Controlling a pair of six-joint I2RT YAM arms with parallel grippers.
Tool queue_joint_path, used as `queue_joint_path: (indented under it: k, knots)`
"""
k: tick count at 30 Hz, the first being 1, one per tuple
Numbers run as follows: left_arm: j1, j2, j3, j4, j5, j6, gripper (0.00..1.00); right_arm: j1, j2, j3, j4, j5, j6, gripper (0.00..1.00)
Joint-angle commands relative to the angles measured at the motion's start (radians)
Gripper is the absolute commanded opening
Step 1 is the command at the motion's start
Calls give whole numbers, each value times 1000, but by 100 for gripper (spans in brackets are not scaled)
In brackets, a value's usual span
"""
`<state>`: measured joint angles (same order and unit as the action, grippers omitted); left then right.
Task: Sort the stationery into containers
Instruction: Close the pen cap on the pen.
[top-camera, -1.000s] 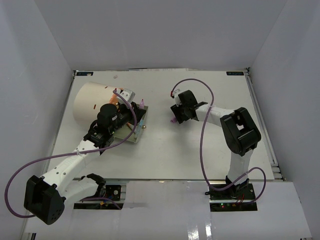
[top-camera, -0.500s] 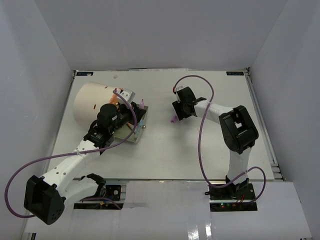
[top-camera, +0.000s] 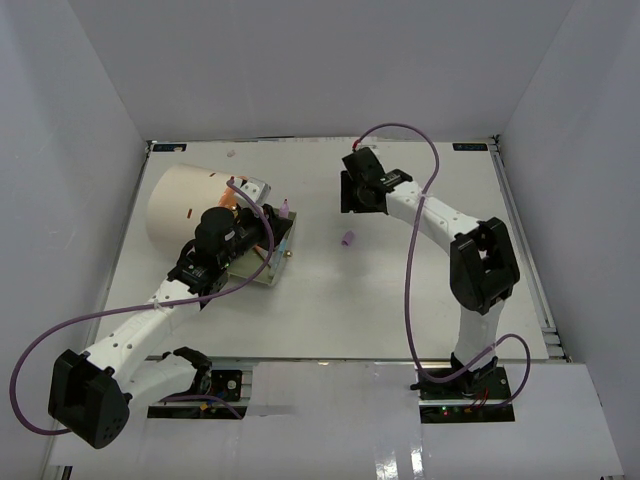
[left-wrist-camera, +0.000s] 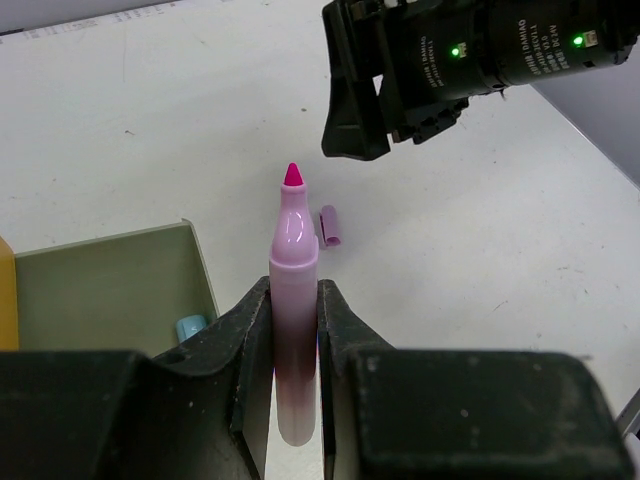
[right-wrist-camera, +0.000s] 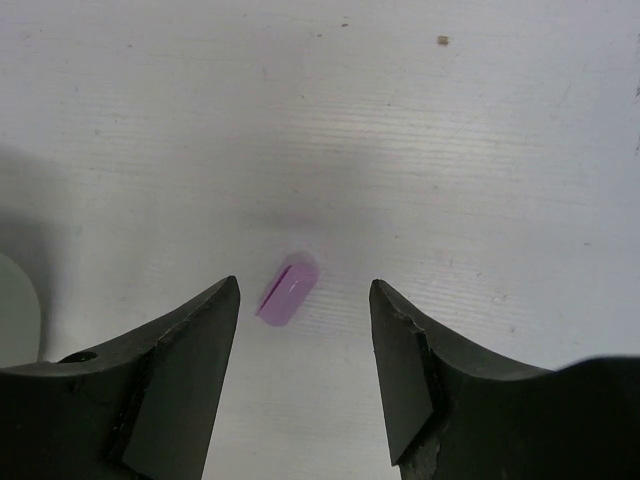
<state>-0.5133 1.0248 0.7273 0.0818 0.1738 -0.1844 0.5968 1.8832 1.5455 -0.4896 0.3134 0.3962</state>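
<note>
Just right of the cream cylinder (top-camera: 185, 205), beside its open drawer (left-wrist-camera: 110, 290), the left gripper (left-wrist-camera: 295, 300) pinched an uncapped pink marker (left-wrist-camera: 294, 250). Farther right lay a purple cap (right-wrist-camera: 288, 290), and the right gripper (right-wrist-camera: 305, 292) hovered above it with jaws spread. Recapping seemed the step in hand, so the next move called for a straight descent onto the cap.

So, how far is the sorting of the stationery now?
Done: one light blue item and one orange-brown item show in the open drawer of the cream container. In hand: the left hand grips an uncapped pink marker beside that drawer. Left: the purple cap lies loose on the table under the open right hand; the marker is not yet stored.
</note>
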Motion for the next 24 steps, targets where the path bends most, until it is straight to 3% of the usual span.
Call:
queue_joint_path:
  k: [1, 10, 24]
  knots:
    - [4, -20, 4, 6, 12, -3, 0, 20, 63, 80, -98, 33, 119, 61]
    - [4, -19, 7, 1, 29, -10, 0, 52, 209, 208, -194, 24, 199, 61]
    - [4, -23, 9, -1, 33, -10, 0, 63, 289, 186, -207, 46, 234, 59]
